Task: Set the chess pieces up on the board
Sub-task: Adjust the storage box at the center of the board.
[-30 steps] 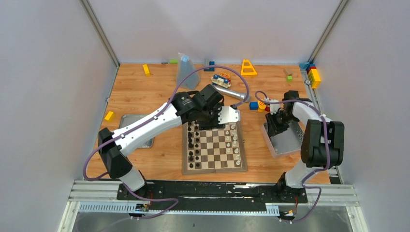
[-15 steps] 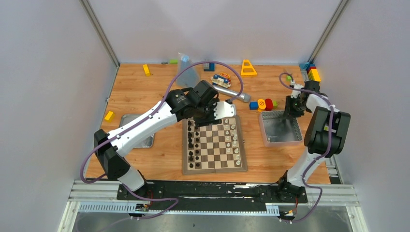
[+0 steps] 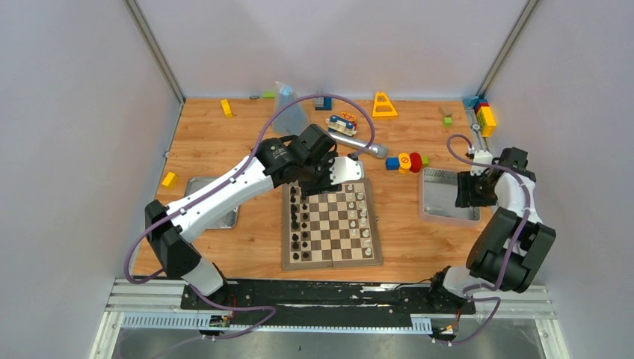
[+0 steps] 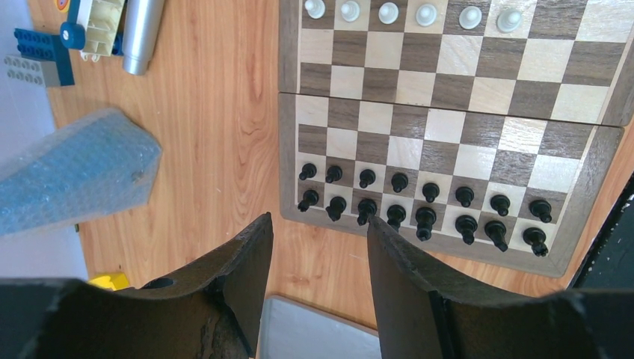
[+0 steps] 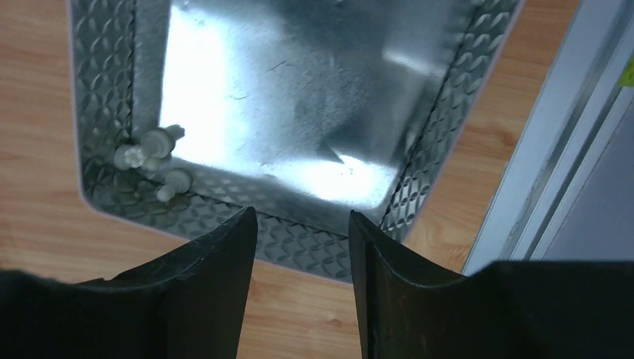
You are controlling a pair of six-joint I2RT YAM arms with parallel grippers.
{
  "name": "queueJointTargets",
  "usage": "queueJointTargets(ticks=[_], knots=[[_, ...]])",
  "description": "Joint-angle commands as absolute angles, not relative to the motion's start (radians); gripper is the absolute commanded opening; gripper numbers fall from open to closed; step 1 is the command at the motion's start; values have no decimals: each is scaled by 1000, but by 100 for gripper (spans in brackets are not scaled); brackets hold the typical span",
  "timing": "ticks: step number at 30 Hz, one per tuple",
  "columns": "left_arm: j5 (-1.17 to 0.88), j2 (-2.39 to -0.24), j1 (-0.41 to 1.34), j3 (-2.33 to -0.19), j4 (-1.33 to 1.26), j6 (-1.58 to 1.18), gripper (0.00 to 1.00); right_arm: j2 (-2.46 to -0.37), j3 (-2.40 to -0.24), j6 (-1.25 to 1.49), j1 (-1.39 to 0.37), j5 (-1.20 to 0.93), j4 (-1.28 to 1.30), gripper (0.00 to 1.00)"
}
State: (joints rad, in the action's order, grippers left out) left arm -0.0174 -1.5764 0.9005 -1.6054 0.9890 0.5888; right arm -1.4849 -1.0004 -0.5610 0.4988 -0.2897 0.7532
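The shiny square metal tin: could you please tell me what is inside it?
A few small cream chess pieces lie clustered in one corner of the shiny square metal tin; its remaining visible floor is bare. The far edge is cropped from view.

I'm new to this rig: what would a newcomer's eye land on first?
The board sits in the middle, black pieces filling two rows along its left side, white chess pieces along its right. Off to the right, the right hand hangs open over a shiny metal tin holding a few more white chess pieces in one corner.
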Motion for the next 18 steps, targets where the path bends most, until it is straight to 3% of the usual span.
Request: queueJointTargets(ticks=[1, 10, 18], knots=[[-27, -1542, 894, -1614, 971, 579, 58, -1407, -982, -725, 472, -411, 945, 51], [-24, -1548, 892, -1618, 977, 579, 58, -1279, -950, -925, 393, -474, 1021, 78], [-23, -1549, 890, -1616, 972, 585, 58, -1211, -836, -947, 292, -360, 906, 80]])
